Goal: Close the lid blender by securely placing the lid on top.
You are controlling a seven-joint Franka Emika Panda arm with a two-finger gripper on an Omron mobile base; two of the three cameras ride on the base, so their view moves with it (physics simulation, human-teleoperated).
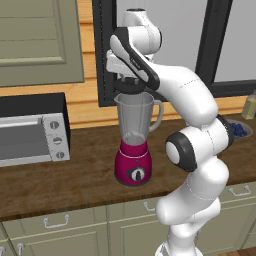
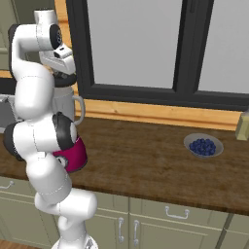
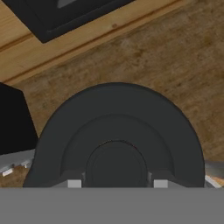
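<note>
Left base view: hand (image 1: 131, 80) is closed narrowly on the lid (image 1: 131, 87), held directly above the jar rim of the blender (image 1: 134, 142), which stands upright on the tabletop (image 1: 60, 185), right of the toaster oven (image 1: 32, 130).

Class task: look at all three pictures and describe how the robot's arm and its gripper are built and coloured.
The arm is made of glossy white rounded segments joined by dark grey to black joint rings and round caps. No cables show. The gripper has a white hand body with dark fittings; its two finger tips look small and light grey.
</note>
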